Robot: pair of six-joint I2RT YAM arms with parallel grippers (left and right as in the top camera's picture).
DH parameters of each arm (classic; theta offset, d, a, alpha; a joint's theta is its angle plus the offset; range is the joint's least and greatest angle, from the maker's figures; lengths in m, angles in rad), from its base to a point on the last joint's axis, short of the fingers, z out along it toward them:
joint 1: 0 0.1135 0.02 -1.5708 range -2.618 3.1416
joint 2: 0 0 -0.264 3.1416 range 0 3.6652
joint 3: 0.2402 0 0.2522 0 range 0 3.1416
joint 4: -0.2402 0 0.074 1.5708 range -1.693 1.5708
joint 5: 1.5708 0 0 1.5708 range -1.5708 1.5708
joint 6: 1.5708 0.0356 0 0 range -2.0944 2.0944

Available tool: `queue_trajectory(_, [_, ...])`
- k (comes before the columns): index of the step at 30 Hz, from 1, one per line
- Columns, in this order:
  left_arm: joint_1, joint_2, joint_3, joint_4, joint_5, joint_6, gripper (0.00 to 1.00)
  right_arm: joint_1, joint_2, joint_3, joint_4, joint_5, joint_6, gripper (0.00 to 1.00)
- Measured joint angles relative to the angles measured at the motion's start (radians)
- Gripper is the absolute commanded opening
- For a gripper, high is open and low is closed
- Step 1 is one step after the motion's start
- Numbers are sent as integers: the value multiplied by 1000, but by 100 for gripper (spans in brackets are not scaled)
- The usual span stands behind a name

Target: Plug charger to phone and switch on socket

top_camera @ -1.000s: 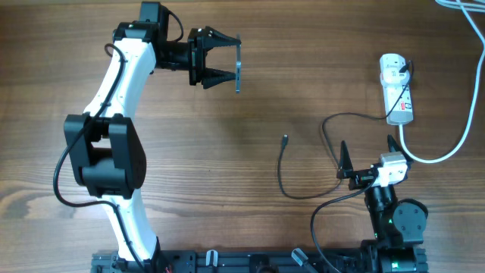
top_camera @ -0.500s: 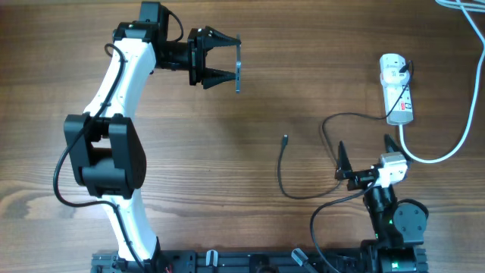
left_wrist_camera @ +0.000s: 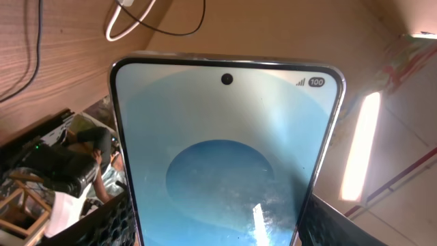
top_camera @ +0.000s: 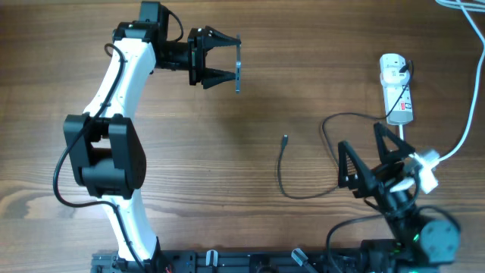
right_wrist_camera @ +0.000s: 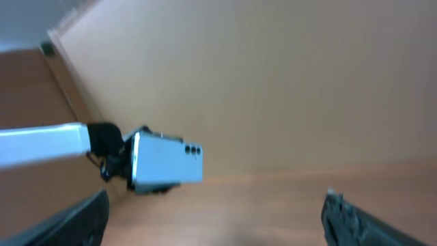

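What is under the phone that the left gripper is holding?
Only bare table shows beneath the phone, which the left gripper holds on edge. The charger plug lies apart, toward the table's middle. The phone's lower edge is clear of the wood.

Phone [left_wrist_camera: 225, 157]: blue lit screen, pale back; held on edge in the left gripper [top_camera: 236, 74], far centre; charger [top_camera: 280, 168]: thin black cable, lying looped, small plug [top_camera: 285, 139] free, centre right; socket [top_camera: 395, 92]: white strip, lengthwise near-to-far, far right.

Pale blue screen on phone [left_wrist_camera: 225, 171]; white socket [top_camera: 395, 89]; black charger [top_camera: 285, 139]
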Motion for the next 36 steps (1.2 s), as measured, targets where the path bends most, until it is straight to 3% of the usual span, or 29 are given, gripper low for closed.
queue_trajectory(1, [0,-1,0,1,1,0,70,0,66,92,-123,-4,-21,100])
queue_trajectory(2, [0,-1,0,-2,0,0,70,0,84,107,-134,-4,-43,100])
queue_trajectory(3, [0,-3,0,-2,0,0,70,0,228,251,-284,-13,-70,100])
queue_trajectory(5, [0,-4,0,-2,1,0,70,-1,404,399,-417,-41,-82,100])
queue_trajectory(10, [0,-5,0,-3,0,0,70,4,682,495,-277,-272,118,99])
queue_trajectory(13, [0,-5,0,-3,0,0,70,63,782,557,-359,-344,145,99])
queue_trajectory(15, [0,-5,0,-3,1,0,70,137,842,641,-527,-294,112,99])
queue_trajectory(19, [0,-5,0,-3,1,0,70,367,986,945,-907,11,37,100])
queue_trajectory(22, [0,-5,0,0,0,0,70,535,1090,1166,-1030,247,22,100])
queue_trajectory(25, [0,-5,0,0,0,0,70,666,1144,1281,-1016,377,-10,100])
queue_trajectory(29, [0,-5,0,0,1,0,70,740,1184,1299,-904,387,-118,100])
queue_trajectory(36, [0,-5,0,0,0,0,70,740,1243,1304,-867,424,-42,95])
